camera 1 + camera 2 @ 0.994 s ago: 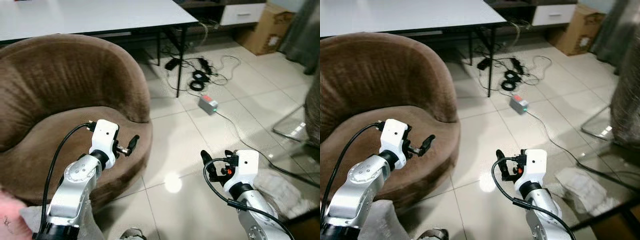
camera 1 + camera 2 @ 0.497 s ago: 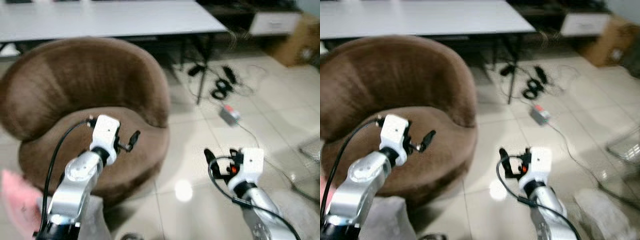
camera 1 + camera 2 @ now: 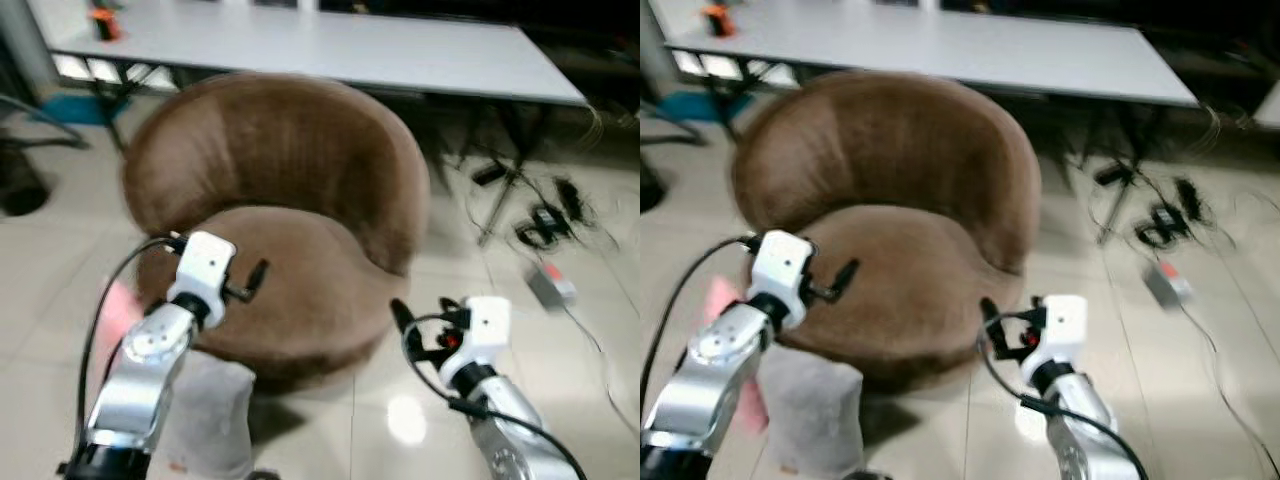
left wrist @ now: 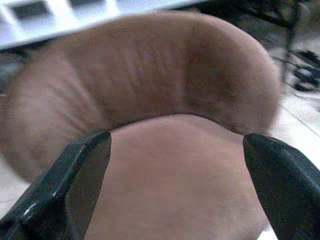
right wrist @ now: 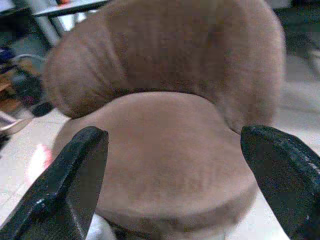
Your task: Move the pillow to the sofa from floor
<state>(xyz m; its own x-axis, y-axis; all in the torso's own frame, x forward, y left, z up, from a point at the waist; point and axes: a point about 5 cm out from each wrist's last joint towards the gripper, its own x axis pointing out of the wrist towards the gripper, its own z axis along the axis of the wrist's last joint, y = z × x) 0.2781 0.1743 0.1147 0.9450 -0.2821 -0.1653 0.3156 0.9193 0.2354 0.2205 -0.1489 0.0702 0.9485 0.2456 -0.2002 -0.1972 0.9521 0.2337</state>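
now centred, the brown sofa (image 3: 290,230) faces both wide-spread end effectors; pink pillow (image 3: 115,308) lies floor-left.

Sofa (image 3: 290,230): round brown tub type, plush fabric, curved high back, seat bare, upright on the tile floor (image 3: 60,260). Pillow (image 3: 722,300): pink, blurred, only a sliver visible, on the floor just beside the sofa's base at its left front. Shape and pose can't be made out.
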